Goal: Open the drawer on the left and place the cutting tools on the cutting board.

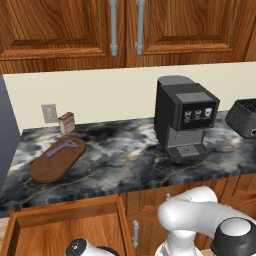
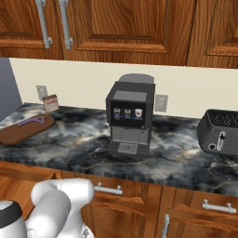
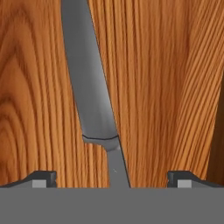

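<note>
Drawer (image 1: 65,225) on the left stood pulled out below the marble counter (image 1: 125,155), its wooden floor exposed. In the hand view a grey knife (image 3: 89,87) lay flat on the drawer floor, blade running away from the camera, narrower handle end nearest the fingers. Gripper (image 3: 112,177) was down in the drawer directly over the knife, fingers spread wide either side of the handle, one fingertip (image 3: 43,178) well left of it, nothing grasped. Neither finger was touching the knife. Cutting board (image 1: 56,161) sat at the left end of the counter with the purple tool (image 1: 62,148) lying across its far part. A small tan box (image 1: 66,122) stood just behind the board; the coffee machine (image 1: 184,117) was farther right.
</note>
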